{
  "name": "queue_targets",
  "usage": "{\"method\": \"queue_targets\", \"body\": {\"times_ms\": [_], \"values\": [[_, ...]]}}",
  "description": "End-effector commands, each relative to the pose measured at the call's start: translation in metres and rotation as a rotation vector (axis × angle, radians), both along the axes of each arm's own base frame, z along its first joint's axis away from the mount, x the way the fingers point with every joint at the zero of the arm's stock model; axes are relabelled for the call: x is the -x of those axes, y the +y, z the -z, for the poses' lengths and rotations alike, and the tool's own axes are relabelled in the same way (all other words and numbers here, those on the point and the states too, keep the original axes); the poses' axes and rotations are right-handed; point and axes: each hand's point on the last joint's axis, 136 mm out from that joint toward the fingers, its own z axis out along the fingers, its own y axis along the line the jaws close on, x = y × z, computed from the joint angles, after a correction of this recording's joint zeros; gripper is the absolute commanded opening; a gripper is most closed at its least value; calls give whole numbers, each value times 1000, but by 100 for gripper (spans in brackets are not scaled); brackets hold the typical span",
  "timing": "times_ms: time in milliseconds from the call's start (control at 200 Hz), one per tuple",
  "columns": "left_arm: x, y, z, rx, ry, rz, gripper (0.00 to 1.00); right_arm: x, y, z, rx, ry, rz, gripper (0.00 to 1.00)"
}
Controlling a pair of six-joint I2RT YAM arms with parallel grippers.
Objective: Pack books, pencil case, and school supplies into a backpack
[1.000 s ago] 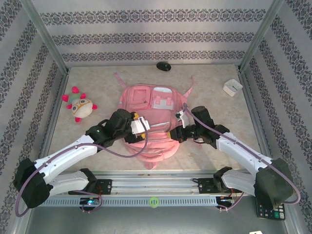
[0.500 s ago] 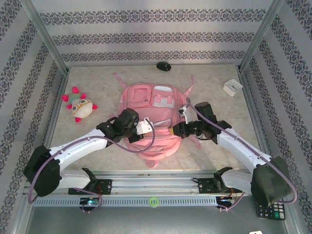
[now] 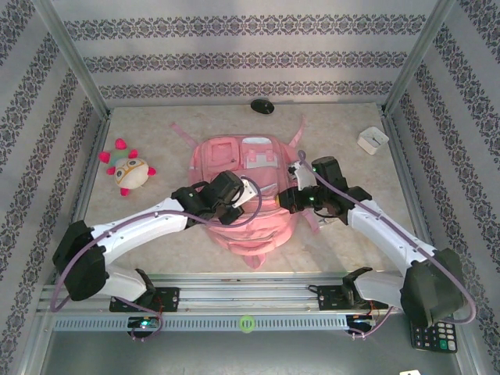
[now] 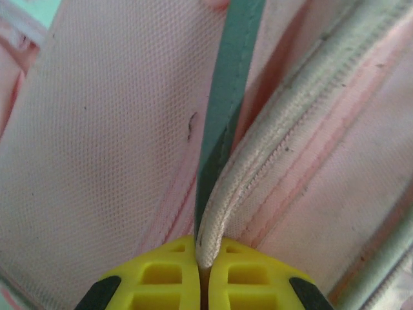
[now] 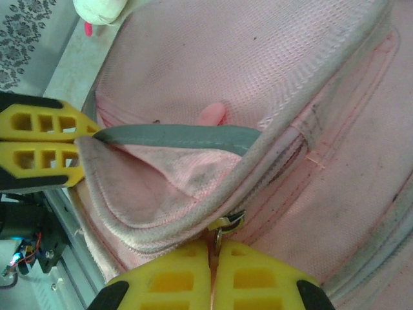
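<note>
Left gripper (image 4: 201, 261): fingers cropped by the bottom edge; the backpack (image 4: 97, 161) seam pinched there vanishes between them. Slit just ahead too narrow, inside unreadable. Right gripper (image 5: 215, 258): fingers cropped likewise, zip pull (image 5: 227, 221) half buried between the tips. Toy (image 5: 97, 10) past the left gripper cut by the top edge. Overhead, both wrists cover fingertips and backpack middle. Calculator (image 3: 434, 338) well behind right gripper part hidden by arm. Dark lump (image 3: 262, 106) far beyond both: too small to tell.
</note>
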Motion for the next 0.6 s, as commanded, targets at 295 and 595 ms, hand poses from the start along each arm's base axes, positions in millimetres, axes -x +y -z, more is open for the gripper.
{"method": "queue_targets", "body": {"times_ms": [295, 595], "values": [[-29, -26, -51, 138, -152, -85, 0, 39, -1, -15, -134, 66, -52, 0], [-38, -5, -40, 38, -141, -137, 0, 74, 16, -25, -186, 134, -251, 0]]}}
